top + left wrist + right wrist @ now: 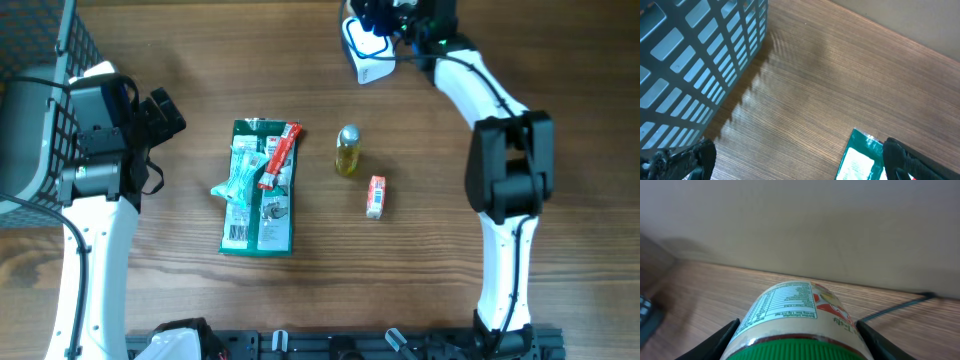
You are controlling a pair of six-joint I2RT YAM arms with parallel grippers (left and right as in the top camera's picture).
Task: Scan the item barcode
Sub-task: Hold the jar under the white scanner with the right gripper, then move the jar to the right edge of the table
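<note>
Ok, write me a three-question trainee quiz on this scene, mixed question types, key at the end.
1. True or false: the red tube lies on top of the green package.
2. What do the right fingers hold?
A) a jar with a green lid
B) the small yellow bottle
C) the red-and-white box
3. Short answer: which arm's fingers stand wide open with nothing between them?

Key: 1 true; 2 A; 3 the left fingers.
</note>
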